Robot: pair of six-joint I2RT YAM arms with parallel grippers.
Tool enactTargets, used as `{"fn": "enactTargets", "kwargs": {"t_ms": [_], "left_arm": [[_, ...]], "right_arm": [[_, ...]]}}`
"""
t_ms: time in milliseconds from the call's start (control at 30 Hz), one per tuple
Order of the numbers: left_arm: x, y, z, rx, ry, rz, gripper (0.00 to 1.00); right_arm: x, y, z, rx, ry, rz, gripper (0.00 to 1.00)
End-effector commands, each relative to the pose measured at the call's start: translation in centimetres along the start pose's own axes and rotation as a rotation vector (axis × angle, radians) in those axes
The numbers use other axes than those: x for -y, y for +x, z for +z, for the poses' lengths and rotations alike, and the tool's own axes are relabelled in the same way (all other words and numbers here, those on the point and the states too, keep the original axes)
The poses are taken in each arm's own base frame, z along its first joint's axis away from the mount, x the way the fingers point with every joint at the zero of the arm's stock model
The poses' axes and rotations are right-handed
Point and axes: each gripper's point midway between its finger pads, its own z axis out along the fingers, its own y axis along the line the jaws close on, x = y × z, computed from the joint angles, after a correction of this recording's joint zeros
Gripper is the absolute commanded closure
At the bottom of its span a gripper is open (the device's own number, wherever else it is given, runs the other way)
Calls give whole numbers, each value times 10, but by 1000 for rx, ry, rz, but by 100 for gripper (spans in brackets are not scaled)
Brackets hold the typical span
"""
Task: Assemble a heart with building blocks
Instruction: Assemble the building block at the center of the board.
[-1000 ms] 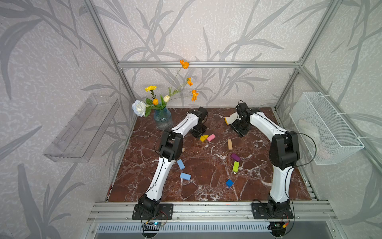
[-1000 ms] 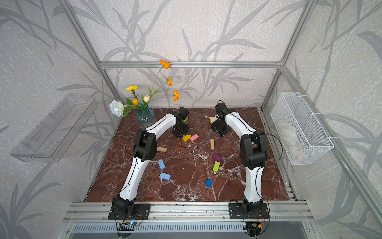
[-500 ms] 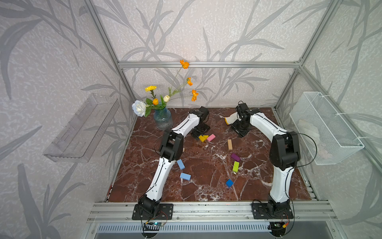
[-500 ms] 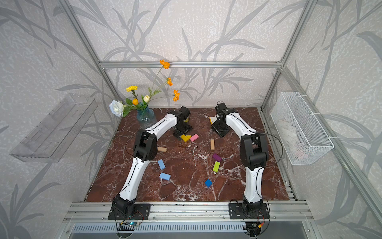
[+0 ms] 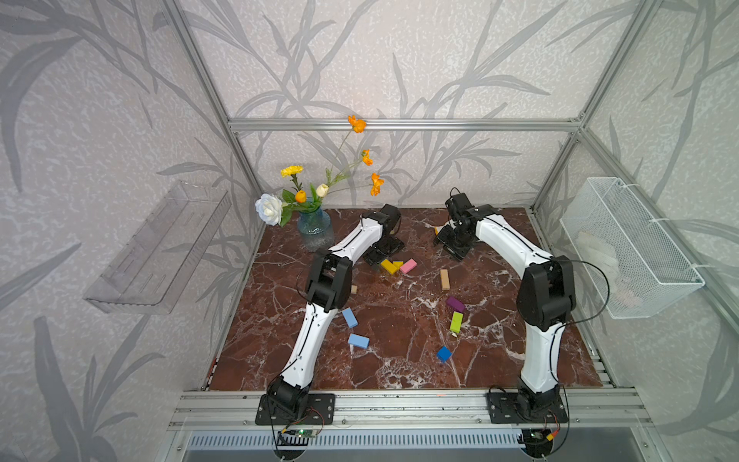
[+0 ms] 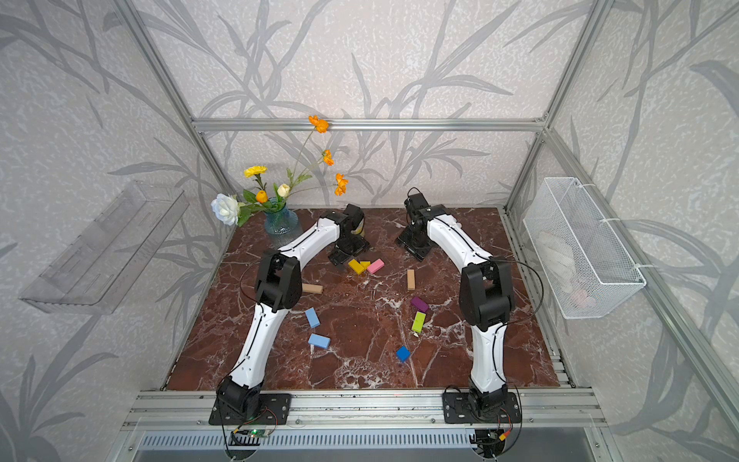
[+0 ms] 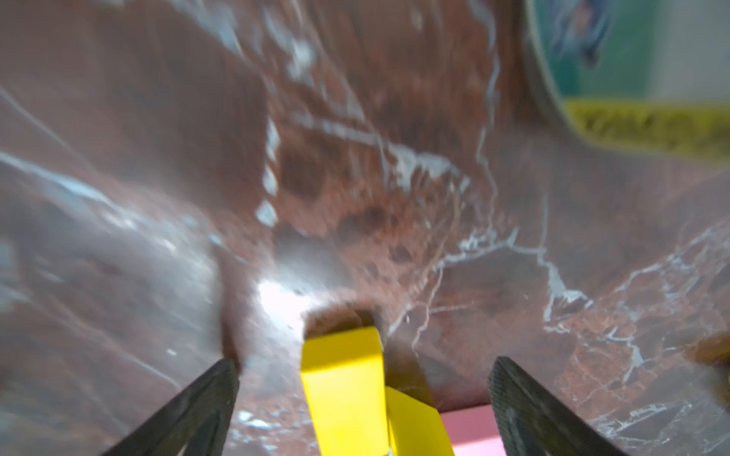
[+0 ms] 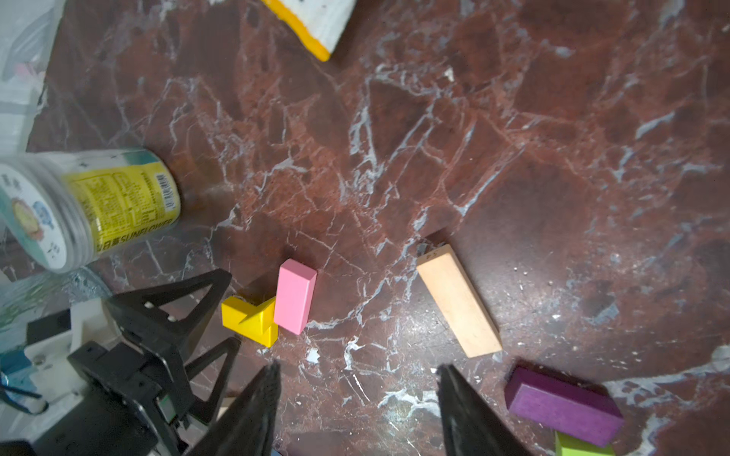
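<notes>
In both top views my left tool (image 5: 380, 253) reaches to the far part of the tabletop (image 5: 400, 372), just beside two yellow blocks (image 5: 390, 266) that touch each other. The pink block (image 5: 408, 266) lies against them. My right tool (image 5: 452, 245) is also at the far side, well apart from that cluster. The rest lie loose and apart. A tan block (image 5: 444, 279) sits mid-tabletop, with the purple block (image 5: 455, 304) and the lime green block (image 5: 456, 322) near each other. The dark blue block (image 5: 444, 354) is nearer the arm bases and two light blue blocks (image 5: 349, 318) lie by my left arm. A second tan block (image 6: 312, 288) is partly behind that arm's elbow. A blue vase (image 5: 316, 232) of flowers stands in the far left corner.

In the left wrist view my left tool is released, its fingers (image 7: 189, 410) wide apart. One yellow block sits between them and touches neither. The other yellow block and the pink one are at the picture's edge.

In the right wrist view my right tool's fingers (image 8: 253, 410) are spread, with only bare tabletop between them, so it grasps nothing. Past them the pink block rests against the yellow pair, and my left tool's spread tips are just beside the yellows. The tan block lies apart, and the purple and lime green blocks are at the edge. A jar (image 8: 118, 201) with a yellow label is nearby.
</notes>
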Motion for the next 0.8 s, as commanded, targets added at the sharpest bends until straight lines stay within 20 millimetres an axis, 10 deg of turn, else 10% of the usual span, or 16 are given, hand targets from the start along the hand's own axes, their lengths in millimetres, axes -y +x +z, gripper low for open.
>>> {"fn": "enactTargets", "kwargs": {"t_ms": [0, 267, 767], "left_arm": [[-12, -43, -62, 124, 7, 70, 0], [-99, -45, -115, 183, -87, 124, 1], [-183, 21, -49, -19, -195, -7, 15]], "right_arm": [[19, 2, -5, -14, 87, -87, 17], [64, 30, 24, -123, 203, -291, 14], [75, 35, 65, -185, 250, -443, 21]]}}
